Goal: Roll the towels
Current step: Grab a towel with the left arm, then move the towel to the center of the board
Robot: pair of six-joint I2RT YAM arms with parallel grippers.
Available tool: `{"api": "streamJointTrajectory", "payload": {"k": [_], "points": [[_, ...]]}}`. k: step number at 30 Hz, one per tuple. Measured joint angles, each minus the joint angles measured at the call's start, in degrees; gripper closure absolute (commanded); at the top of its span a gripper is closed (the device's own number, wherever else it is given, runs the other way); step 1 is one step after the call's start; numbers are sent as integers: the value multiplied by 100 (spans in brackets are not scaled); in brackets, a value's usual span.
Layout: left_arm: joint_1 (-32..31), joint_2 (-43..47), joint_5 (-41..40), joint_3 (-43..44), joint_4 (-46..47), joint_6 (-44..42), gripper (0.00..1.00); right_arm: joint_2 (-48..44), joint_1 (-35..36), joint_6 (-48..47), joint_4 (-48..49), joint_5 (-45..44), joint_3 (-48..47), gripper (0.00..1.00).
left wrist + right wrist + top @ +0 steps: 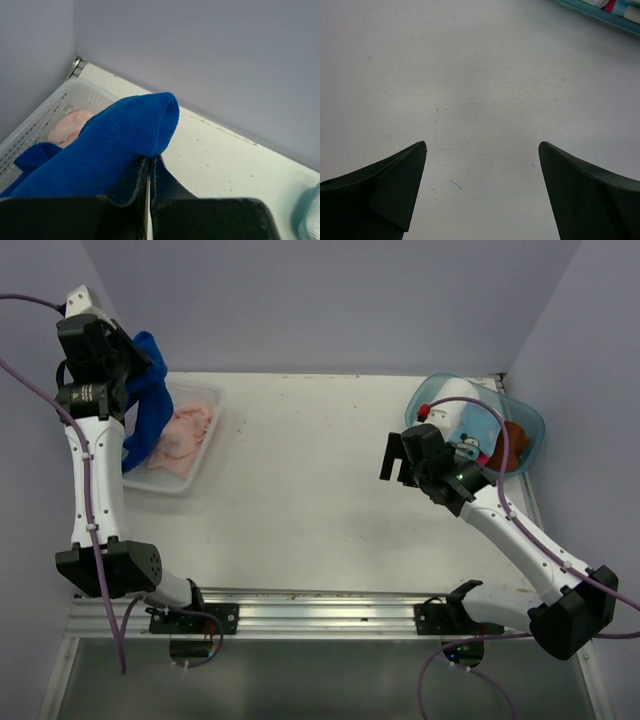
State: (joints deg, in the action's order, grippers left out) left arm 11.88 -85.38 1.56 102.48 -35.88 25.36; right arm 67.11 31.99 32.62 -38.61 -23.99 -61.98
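Note:
My left gripper (140, 362) is raised high above the white basket (205, 455) at the far left and is shut on a blue towel (148, 415), which hangs down toward the basket. In the left wrist view the blue towel (110, 147) drapes over my closed gripper (151, 161). A pink towel (183, 435) lies in the basket; it also shows in the left wrist view (67, 127). My right gripper (392, 462) is open and empty above bare table; in the right wrist view (482, 150) its jaws stand wide apart.
A clear blue bin (520, 430) with a white roll (455, 400) and a brown towel (512, 445) stands at the far right, behind my right arm. Its rim (600, 12) shows in the right wrist view. Purple walls enclose the table on three sides.

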Motion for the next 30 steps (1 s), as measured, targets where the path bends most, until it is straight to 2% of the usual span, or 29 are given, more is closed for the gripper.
{"api": "streamJointTrajectory", "payload": {"k": [3, 7, 15, 19, 26, 30], "points": [[-192, 11, 223, 514, -133, -90, 100, -7, 0, 37, 11, -9, 0, 2], [-946, 87, 643, 1102, -249, -131, 100, -48, 0, 44, 11, -114, 0, 1], [-2319, 708, 1530, 896, -26, 74, 100, -605, 0, 44, 44, -656, 2, 1], [-3200, 892, 1639, -46, 378, 179, 100, -994, 0, 83, 39, -885, 70, 2], [-4693, 643, 1582, -2789, 846, 557, 100, -1095, 0, 188, -144, -1117, 98, 1], [-5139, 535, 1475, -3348, 706, 564, 100, -1115, 0, 149, -168, -1025, 203, 2]]}}
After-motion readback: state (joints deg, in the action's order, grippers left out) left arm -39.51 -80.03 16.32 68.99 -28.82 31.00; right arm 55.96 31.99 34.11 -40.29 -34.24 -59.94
